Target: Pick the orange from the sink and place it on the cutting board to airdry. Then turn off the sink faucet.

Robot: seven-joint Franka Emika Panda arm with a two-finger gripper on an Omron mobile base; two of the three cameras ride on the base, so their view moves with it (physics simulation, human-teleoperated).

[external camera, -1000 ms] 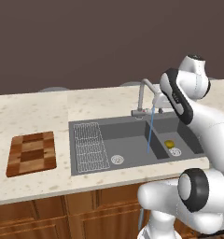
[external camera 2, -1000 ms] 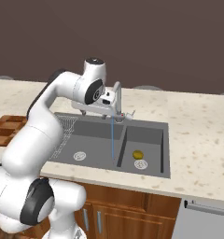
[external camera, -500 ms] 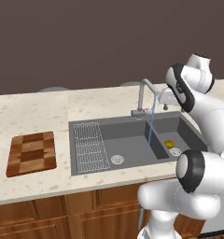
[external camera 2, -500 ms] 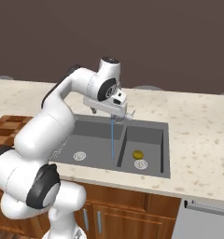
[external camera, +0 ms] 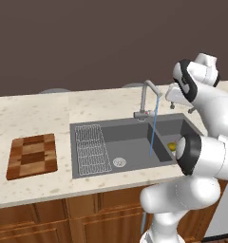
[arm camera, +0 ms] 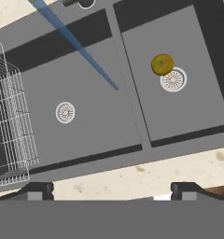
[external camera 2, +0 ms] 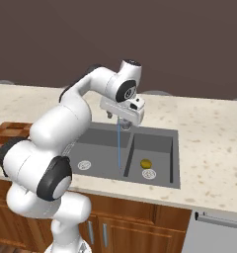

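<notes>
The orange [arm camera: 162, 64] lies in the right bowl of the dark grey sink [external camera: 130, 142], touching its silver drain [arm camera: 173, 79]; the right base view has the orange [external camera 2: 145, 163] there too. In the left base view my arm half hides the orange [external camera: 171, 146]. My gripper [external camera 2: 118, 120] hangs open and empty above the sink's divider, well above the fruit, fingertips [arm camera: 39, 189] spread wide. The faucet [external camera: 147, 97] pours a thin blue stream [external camera: 154, 128] into the left bowl. The checkered cutting board [external camera: 33, 155] lies on the counter left of the sink.
A wire-grid drainer [external camera: 91, 148] fills the sink's left end, with a second drain [external camera: 119, 162] beside it. Beige speckled counter [external camera: 49, 109] surrounds the sink. Wooden cabinets run below, and a dishwasher front [external camera 2: 214, 232] stands at the lower right.
My hand has shifted a little to the right over the sink while the elbow swung round. Orange, board and water stream are unchanged.
</notes>
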